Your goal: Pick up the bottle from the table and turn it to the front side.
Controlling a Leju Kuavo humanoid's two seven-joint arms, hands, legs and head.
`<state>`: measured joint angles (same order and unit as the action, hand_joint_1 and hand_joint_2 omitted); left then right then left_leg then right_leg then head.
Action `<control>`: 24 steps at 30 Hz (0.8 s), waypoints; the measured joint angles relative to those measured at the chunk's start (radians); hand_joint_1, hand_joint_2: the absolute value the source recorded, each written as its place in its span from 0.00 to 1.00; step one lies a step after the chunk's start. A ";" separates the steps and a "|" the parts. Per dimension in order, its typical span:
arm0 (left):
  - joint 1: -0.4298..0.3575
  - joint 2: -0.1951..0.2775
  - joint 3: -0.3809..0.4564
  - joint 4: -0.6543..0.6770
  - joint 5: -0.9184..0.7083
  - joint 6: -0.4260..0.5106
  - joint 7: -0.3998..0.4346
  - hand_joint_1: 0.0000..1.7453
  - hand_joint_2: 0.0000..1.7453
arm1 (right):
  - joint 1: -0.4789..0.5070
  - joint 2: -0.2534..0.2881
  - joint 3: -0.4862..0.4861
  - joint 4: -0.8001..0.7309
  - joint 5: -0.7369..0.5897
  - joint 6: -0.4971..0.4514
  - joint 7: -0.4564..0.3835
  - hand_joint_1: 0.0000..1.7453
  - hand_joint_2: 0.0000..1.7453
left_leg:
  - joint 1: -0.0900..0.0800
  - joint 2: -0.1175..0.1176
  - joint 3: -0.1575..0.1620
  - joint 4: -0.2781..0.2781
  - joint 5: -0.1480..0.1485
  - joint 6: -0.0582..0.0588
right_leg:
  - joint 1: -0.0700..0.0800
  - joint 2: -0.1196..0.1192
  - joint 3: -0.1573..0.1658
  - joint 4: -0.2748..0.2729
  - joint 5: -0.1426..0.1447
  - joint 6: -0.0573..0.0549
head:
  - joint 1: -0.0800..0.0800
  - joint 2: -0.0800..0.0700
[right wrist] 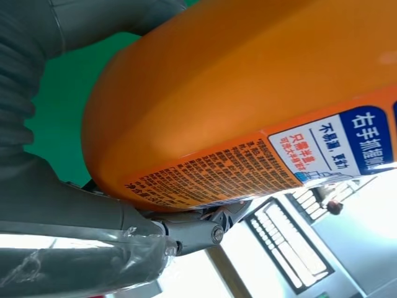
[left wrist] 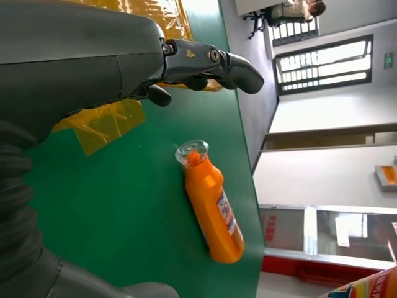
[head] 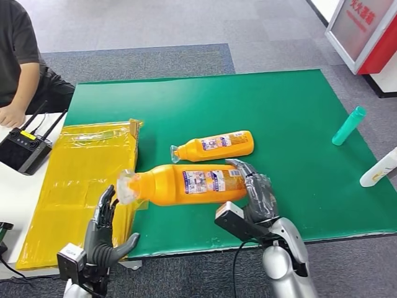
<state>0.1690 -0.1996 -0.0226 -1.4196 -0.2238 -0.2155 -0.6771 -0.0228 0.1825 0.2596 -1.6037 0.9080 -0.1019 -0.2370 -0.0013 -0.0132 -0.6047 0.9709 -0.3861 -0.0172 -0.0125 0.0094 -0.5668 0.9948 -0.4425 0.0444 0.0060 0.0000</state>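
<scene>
Fingers [head: 243, 169] of the right hand [head: 255, 192] are wrapped around the base end of the big orange bottle [head: 187, 184], which is held lying sideways, apparently clear of the green tabletop [head: 290, 112] above its near edge, cap end pointing toward the near-left corner. Right wrist view confirms the hold: orange body [right wrist: 243, 81] pressed against the palm, thumb on one side, darker fingers on the other. So pick-up looks done. Label with small print and barcode-type panels faces up toward the head camera; I read that as the back side, so the turn to the front is, in my judgement, still to do or only partly done — can't confirm which face counts as front from these views. Left hand [head: 105, 233] sits near the near-left corner, fingers spread wide, holding nothing, just short of the clear cap [head: 125, 185]; it is placed as if to take the neck end for a regrip or assist the roll. Second, smaller orange bottle [head: 213, 146] lies flat mid-tabletop, untouched, also seen from the left wrist [left wrist: 213, 208]. Yellow plastic bag [head: 79, 180] covers the left edge. Remaining: rotate the bottle about its long axis until the front label shows, possibly set it down.
</scene>
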 joint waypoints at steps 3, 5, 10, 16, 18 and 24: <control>-0.013 -0.003 -0.011 0.009 0.011 -0.022 0.000 0.00 1.00 | 0.002 0.014 0.023 0.024 0.002 -0.005 -0.014 1.00 1.00 | 0.000 0.000 0.000 0.000 0.000 0.000 | 0.000 0.000 0.000 0.000 0.000 0.000 | 0.000 0.000; -0.026 -0.003 -0.022 0.012 0.024 -0.036 0.000 0.00 1.00 | 0.000 0.021 0.045 0.060 0.007 -0.014 -0.022 1.00 1.00 | 0.000 0.000 0.000 0.000 0.000 0.000 | 0.000 0.000 0.000 0.000 0.000 0.000 | 0.000 0.000; -0.058 -0.003 -0.050 0.013 0.045 -0.061 0.000 0.00 1.00 | -0.012 0.040 0.091 0.172 0.009 -0.052 -0.037 1.00 1.00 | 0.000 0.000 0.000 0.000 0.000 0.000 | 0.000 0.000 0.000 0.000 0.000 0.000 | 0.000 0.000; -0.071 -0.004 -0.067 0.012 0.047 -0.070 0.000 0.00 1.00 | -0.025 0.048 0.111 0.238 -0.006 -0.055 -0.044 1.00 1.00 | 0.000 0.000 0.000 0.000 0.000 0.000 | 0.000 0.000 0.000 0.000 0.000 0.000 | 0.000 0.000; -0.076 -0.004 -0.075 0.012 0.048 -0.081 0.000 0.00 1.00 | -0.035 0.051 0.117 0.263 -0.015 -0.060 -0.050 1.00 1.00 | 0.000 0.000 0.000 0.000 0.000 0.000 | 0.000 0.000 0.000 0.000 0.000 0.000 | 0.000 0.000; -0.086 0.000 -0.129 0.010 0.054 -0.113 0.000 0.00 1.00 | -0.069 0.066 0.150 0.360 -0.029 -0.082 -0.069 1.00 1.00 | 0.000 0.000 0.000 0.000 0.000 0.000 | 0.000 0.000 0.000 0.000 0.000 0.000 | 0.000 0.000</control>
<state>0.0825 -0.1993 -0.1517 -1.4092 -0.1696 -0.3285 -0.6771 -0.0913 0.2484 0.4096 -1.2440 0.8790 -0.1841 -0.3056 -0.0012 -0.0133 -0.6048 0.9709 -0.3859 -0.0173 -0.0125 0.0094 -0.5667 0.9949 -0.4423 0.0443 0.0059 0.0000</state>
